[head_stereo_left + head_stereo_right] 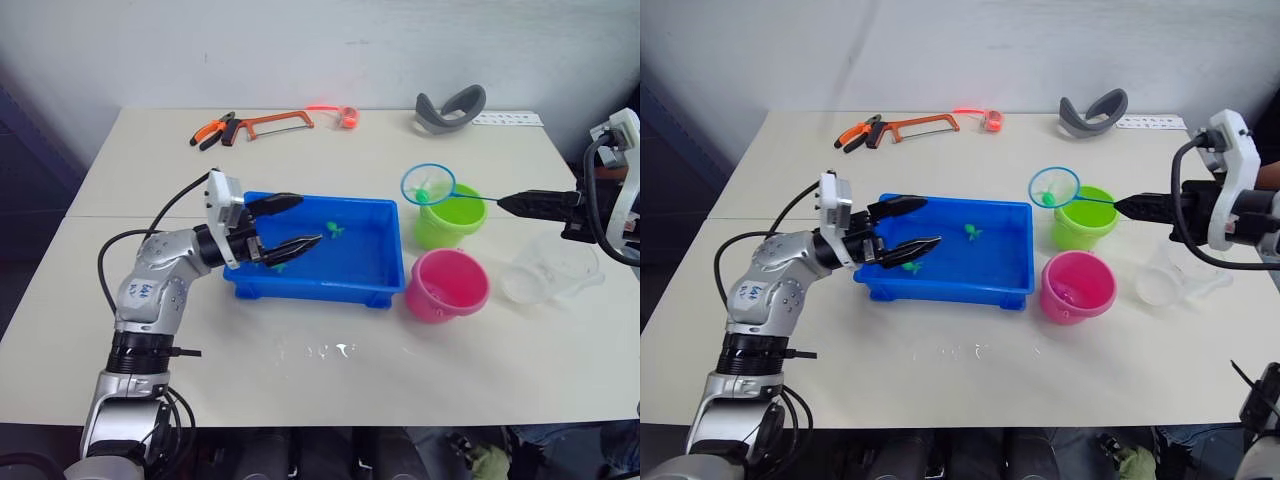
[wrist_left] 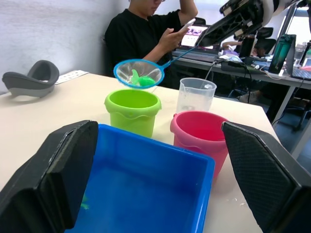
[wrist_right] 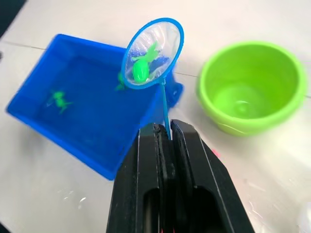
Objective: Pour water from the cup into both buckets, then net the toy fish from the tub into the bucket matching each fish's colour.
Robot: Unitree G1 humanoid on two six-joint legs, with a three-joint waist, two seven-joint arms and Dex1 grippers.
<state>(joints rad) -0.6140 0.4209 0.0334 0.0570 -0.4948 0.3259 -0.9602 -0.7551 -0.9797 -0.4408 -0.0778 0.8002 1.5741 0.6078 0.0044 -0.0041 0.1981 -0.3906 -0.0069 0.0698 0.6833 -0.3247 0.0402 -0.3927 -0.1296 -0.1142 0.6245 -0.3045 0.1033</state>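
The blue tub (image 1: 310, 292) sits mid-table with two green toy fish (image 1: 335, 230) (image 1: 280, 266) in it. My left gripper (image 1: 292, 223) hovers open over the tub's left end, holding nothing. To the tub's right stand the lime green bucket (image 1: 450, 220) and, nearer, the pink bucket (image 1: 447, 285). My right gripper (image 1: 505, 203) is shut on the thin handle of a small blue net (image 1: 428, 183). The net's hoop hangs just left of and above the green bucket's rim, with a green fish (image 3: 141, 68) inside. The clear cup (image 1: 552, 270) stands right of the pink bucket.
A hacksaw (image 1: 275, 122), orange pliers (image 1: 213, 130), a red item (image 1: 345, 115) and a grey curved band (image 1: 450, 108) lie along the table's far edge. Water drops (image 1: 330, 350) spot the table in front of the tub. A person (image 2: 150, 29) sits beyond the table.
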